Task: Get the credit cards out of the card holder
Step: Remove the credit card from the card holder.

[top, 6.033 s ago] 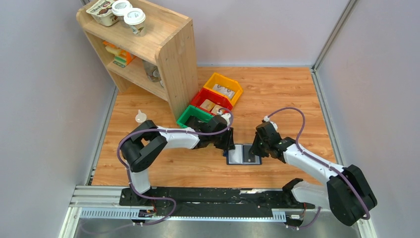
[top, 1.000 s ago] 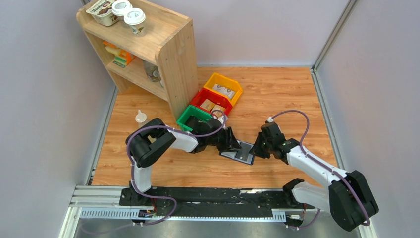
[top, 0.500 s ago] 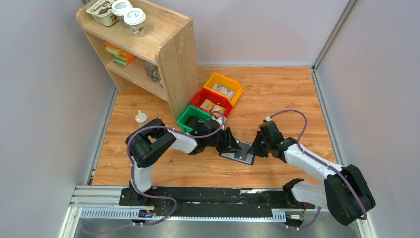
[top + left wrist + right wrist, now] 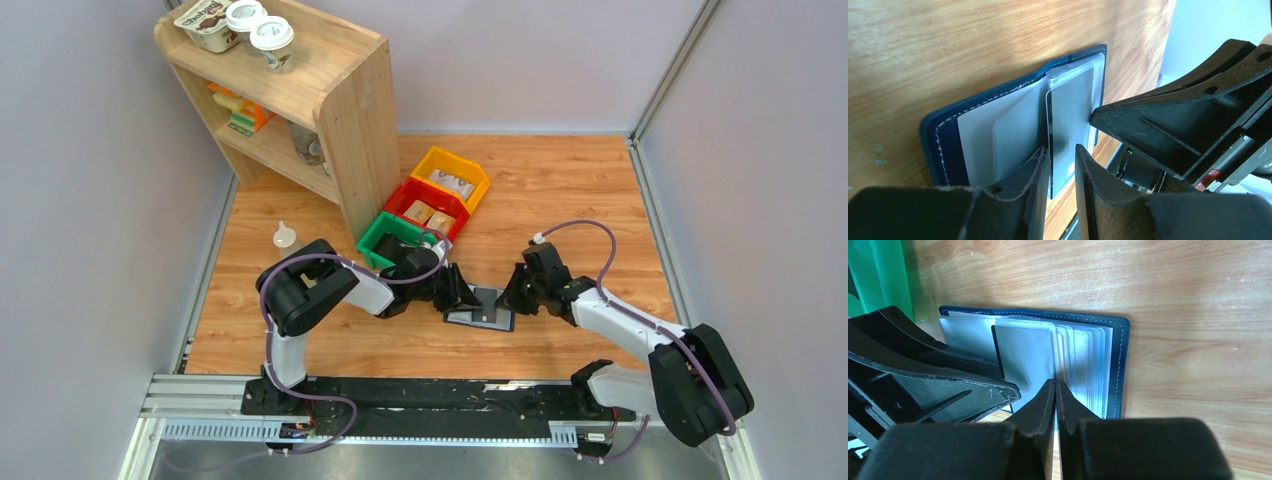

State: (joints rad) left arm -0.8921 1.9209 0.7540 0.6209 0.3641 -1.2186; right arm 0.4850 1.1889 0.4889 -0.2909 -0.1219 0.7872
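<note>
Left gripper narrowed, straddling credit card; right gripper nearly closed, touching card holder.

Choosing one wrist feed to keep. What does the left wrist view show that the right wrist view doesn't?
Only left wrist: the view down along the left gripper's fingers, apart, with the credit card running between them. Only right wrist: the green bin, the stacked edges of the clear sleeves, the view down along the right gripper's fingers, nearly together. Both: the open card holder, that card, the wooden table.

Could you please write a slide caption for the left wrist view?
Left gripper poised open over a credit card in the opened navy card holder.
</note>
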